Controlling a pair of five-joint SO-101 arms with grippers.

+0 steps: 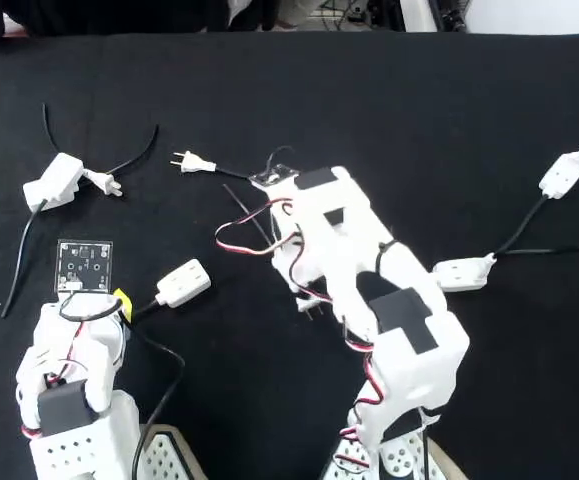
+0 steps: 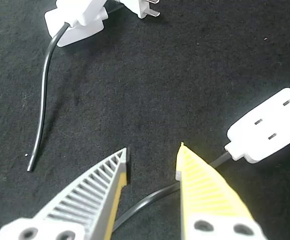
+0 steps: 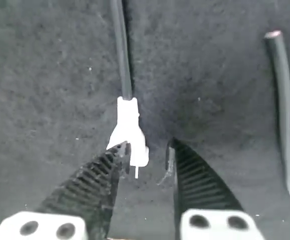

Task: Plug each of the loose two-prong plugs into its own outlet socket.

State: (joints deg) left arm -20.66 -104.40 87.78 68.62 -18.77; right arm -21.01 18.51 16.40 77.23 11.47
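My right gripper (image 3: pixel 149 147) is open and low over the black table. A white two-prong plug (image 3: pixel 128 132) lies between its black fingers, touching one of them, prongs toward the camera and its black cable running away. In the high view this spot is tucked under the right arm (image 1: pixel 349 260). My left gripper (image 2: pixel 152 155) is open with nothing in it, beside a white outlet socket (image 2: pixel 270 132) whose cable passes beneath the fingers. Another socket (image 1: pixel 54 180) lies at the far left next to a loose plug (image 1: pixel 104 182). A third plug (image 1: pixel 191 162) lies mid-table.
Two more white sockets (image 1: pixel 564 172) (image 1: pixel 462 272) on black cables lie at the right. A loose black cable end (image 3: pixel 280 50) lies near my right gripper. The far edge of the table (image 1: pixel 289 34) runs along the top.
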